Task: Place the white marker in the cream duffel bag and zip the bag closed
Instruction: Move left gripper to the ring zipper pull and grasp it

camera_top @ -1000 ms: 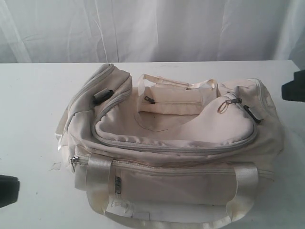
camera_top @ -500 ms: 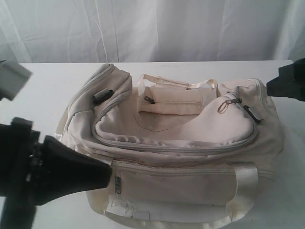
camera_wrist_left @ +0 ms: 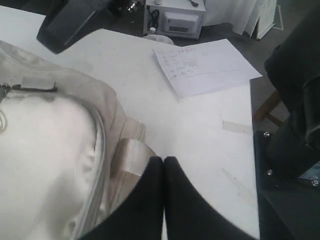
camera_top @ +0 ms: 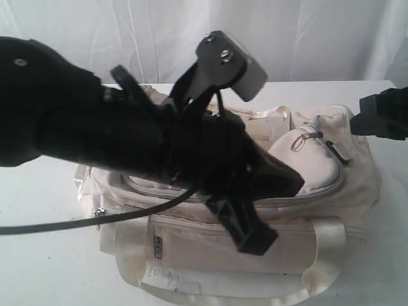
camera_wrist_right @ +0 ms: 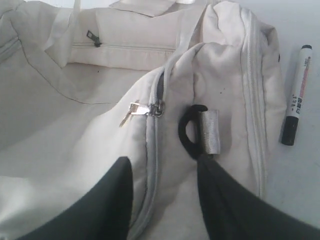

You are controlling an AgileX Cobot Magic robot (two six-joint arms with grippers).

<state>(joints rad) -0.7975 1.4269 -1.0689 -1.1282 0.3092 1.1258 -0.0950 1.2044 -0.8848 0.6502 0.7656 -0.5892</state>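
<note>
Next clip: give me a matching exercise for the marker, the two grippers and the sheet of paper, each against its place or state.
Column one:
1. marker
2. left gripper
3. right gripper
4. sheet of paper

Column two:
A. jaws open, above the bag
B. flat on the table, handwritten lines on it
C. jaws shut, holding nothing
D. lying beside the bag's end

Pairs: 1-D, 2-C, 3-A, 4-B
</note>
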